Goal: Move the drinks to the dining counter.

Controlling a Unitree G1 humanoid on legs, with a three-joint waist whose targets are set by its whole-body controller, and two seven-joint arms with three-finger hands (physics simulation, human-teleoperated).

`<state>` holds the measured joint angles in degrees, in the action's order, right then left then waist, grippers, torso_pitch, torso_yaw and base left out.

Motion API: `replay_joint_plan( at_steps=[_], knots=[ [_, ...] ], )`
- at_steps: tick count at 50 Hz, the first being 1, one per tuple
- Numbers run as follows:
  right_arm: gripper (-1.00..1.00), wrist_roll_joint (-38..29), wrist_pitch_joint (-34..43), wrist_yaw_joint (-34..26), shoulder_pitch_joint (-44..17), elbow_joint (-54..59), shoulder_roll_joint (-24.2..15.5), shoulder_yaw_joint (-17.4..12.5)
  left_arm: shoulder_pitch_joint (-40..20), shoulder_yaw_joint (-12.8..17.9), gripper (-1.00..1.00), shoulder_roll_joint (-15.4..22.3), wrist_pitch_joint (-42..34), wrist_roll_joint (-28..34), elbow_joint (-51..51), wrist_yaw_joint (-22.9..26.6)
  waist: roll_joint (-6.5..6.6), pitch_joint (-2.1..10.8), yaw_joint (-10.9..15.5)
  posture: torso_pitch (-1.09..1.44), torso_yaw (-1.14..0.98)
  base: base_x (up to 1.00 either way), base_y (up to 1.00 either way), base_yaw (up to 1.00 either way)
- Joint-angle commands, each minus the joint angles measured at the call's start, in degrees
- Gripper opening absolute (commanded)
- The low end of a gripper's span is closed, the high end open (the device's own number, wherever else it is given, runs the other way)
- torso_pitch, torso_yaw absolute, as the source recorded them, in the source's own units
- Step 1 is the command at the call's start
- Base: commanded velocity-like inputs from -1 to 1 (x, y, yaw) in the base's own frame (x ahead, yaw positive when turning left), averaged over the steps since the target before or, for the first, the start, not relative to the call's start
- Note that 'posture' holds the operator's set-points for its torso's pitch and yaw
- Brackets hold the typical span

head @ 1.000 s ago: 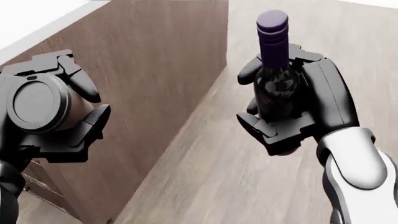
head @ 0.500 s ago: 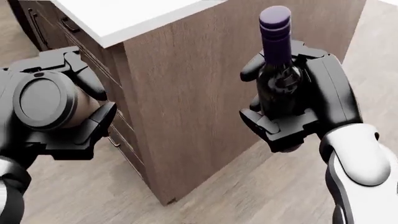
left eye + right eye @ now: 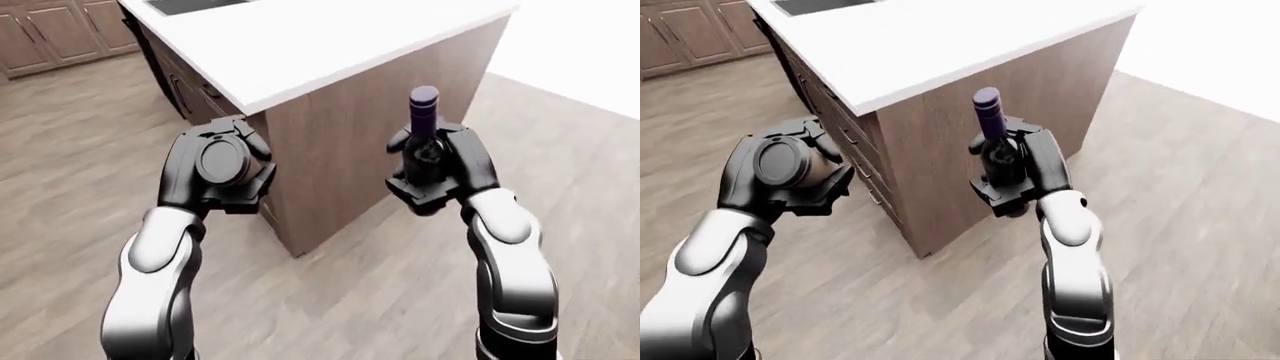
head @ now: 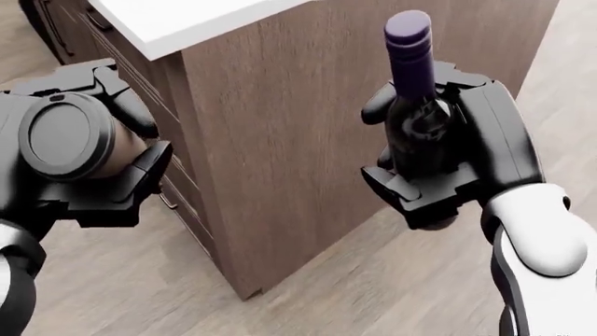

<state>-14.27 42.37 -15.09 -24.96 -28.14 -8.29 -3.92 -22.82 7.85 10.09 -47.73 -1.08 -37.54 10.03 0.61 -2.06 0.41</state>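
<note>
Since half a second ago, head view barely changed: the wood-sided counter (image 4: 280,140) still fills much of the middle, its corner edge in nearly the same place, white top (image 3: 320,37) cut off at upper left. Both hands and their loads unchanged against the view. Right hand (image 4: 457,154) clamped round a dark wine bottle (image 4: 415,119), held upright, purple-capped neck standing clear above the fingers (image 4: 411,192). Left hand (image 4: 75,168) closed on a lidded coffee cup (image 4: 70,143), tipped so the grey lid faces the camera, tan body just showing between the fingers. In the eye views, both drinks carried in the air above the wood-plank floor (image 3: 380,300), just short of the counter's near corner, bottle at right, cup at left, well apart. Drawer handles (image 3: 855,146) visible down the counter's left face. Lower cabinets (image 3: 50,34) along the upper left of the left-eye view.
</note>
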Motion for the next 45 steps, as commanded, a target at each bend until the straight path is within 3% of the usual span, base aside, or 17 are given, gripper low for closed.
replay_joint_plan(
  at_steps=[1, 5, 6, 12, 16, 17, 18, 21, 27, 29, 30, 31, 33, 36, 42, 44, 45],
  knots=[
    [-1.00, 0.5, -2.9, 0.3, -3.4, -3.8, -0.8, -0.9, -2.9, 0.6, -0.77, 0.6, 1.2, 0.0, -1.1, -0.7, -0.30, 1.88, 0.0, 0.00, 0.00, 0.00, 0.00, 0.00],
    [-1.00, 1.4, -2.7, 0.2, -5.8, -2.4, -1.7, -1.7, -5.5, 1.3, -0.76, 1.6, -0.2, -1.0, -0.7, -0.8, -0.28, 1.82, -0.2, 0.00, 0.00, 0.00, 0.00, 0.00],
    [-1.00, 1.7, -2.9, 0.2, -6.1, -1.9, -1.8, -1.7, -6.3, 1.7, -0.76, 2.1, -0.1, -1.2, 0.0, -0.8, -0.06, 3.10, -0.2, 0.00, 0.00, 0.07, 0.00, 0.00],
    [-1.00, 2.4, -2.5, 0.3, -7.3, -1.7, -2.5, -1.8, -8.1, 1.9, -0.76, 3.0, -1.1, -2.1, 0.2, -1.2, -0.20, -0.59, -0.3, 0.00, 0.00, 0.30, 0.00, 0.00],
    [-1.00, 2.5, -2.8, 0.3, -7.1, -1.8, -2.6, -1.7, -8.2, 3.0, -0.76, 4.0, -1.9, -3.1, -0.5, -1.0, -1.85, -0.36, 0.1, 0.00, 0.00, 0.38, 0.00, 0.00],
    [-1.00, 2.4, -2.9, 0.3, -7.0, -1.8, -2.6, -1.7, -8.2, 2.9, -0.76, 4.0, -1.9, -3.2, -0.6, -1.1, -2.99, -0.25, 0.0, 0.00, 0.00, 0.38, 0.00, 0.00],
    [-1.00, 2.4, -3.0, 0.3, -7.0, -1.7, -2.6, -1.7, -8.3, 2.7, -0.76, 4.0, -2.1, -3.3, -0.9, -1.3, -2.13, 0.18, -0.1, 0.00, 0.00, 0.38, 0.00, 0.00],
    [-1.00, 2.3, -3.1, 0.3, -6.9, -1.8, -2.5, -1.6, -8.4, 3.0, -0.76, 4.3, -2.7, -3.7, -1.4, -1.4, -2.85, -0.07, -0.3, 0.00, 0.00, 0.38, 0.00, 0.00],
    [-1.00, 2.6, -3.2, 0.4, -6.9, -2.2, -2.3, -1.8, -8.6, 1.1, -0.76, 3.2, -2.3, -2.7, -1.2, -2.8, -0.30, -0.32, -0.6, 0.00, 0.00, 0.30, 0.00, 0.00],
    [-1.00, 3.1, -3.2, 0.6, -6.8, -2.3, -2.2, -2.0, -8.6, 1.9, -0.76, 3.5, -2.7, -3.1, -1.6, -2.3, 1.86, 0.83, -0.8, 0.00, 0.00, 0.11, -0.02, 0.00],
    [-1.00, 3.5, -3.6, 0.9, -6.7, -2.3, -2.1, -2.2, -8.4, 2.1, -0.76, 3.7, -2.7, -3.2, -1.7, -2.1, 3.87, 1.50, -0.9, 0.00, 0.00, 0.03, -0.08, 0.00],
    [-1.00, 3.8, -3.7, 1.2, -6.7, -2.2, -2.0, -2.3, -8.3, 2.4, -0.76, 3.7, -3.1, -3.5, -2.1, -2.0, 3.94, 2.47, -0.9, 0.00, 0.00, 0.02, -0.25, 0.00],
    [-1.00, 3.7, -3.7, 1.2, -6.6, -2.2, -2.4, -1.9, -8.2, 2.0, -0.76, 3.6, -2.9, -3.3, -2.0, -2.3, 4.61, 0.85, -0.7, 0.00, 0.00, 0.03, -0.41, 0.00],
    [-1.00, 3.7, -3.7, 1.2, -6.3, -2.4, -2.4, -1.8, -8.1, 0.8, -0.76, 2.9, -1.9, -2.4, -1.2, -3.0, 3.50, 2.16, -0.3, 0.00, 0.00, 0.03, -0.31, 0.00],
    [-1.00, 3.7, -3.2, 1.1, -6.2, -2.9, -2.4, -1.8, -7.7, 3.2, -0.76, 4.1, -3.0, -3.8, -2.3, -1.5, -0.23, 1.73, 0.2, 0.00, 0.00, 0.02, -0.20, 0.00],
    [-1.00, 3.7, -3.3, 1.0, -6.6, -2.6, -2.5, -1.8, -8.0, 3.8, -0.76, 4.7, -3.5, -4.5, -2.6, -1.5, -2.54, 2.22, 0.3, 0.00, 0.00, 0.04, -0.18, 0.00],
    [-1.00, 3.8, -3.4, 0.9, -6.7, -2.4, -2.5, -1.7, -8.1, 3.8, -0.76, 4.7, -3.7, -4.6, -2.6, -1.7, -4.70, 2.59, 0.4, 0.00, 0.00, 0.07, -0.16, 0.00]
  ],
)
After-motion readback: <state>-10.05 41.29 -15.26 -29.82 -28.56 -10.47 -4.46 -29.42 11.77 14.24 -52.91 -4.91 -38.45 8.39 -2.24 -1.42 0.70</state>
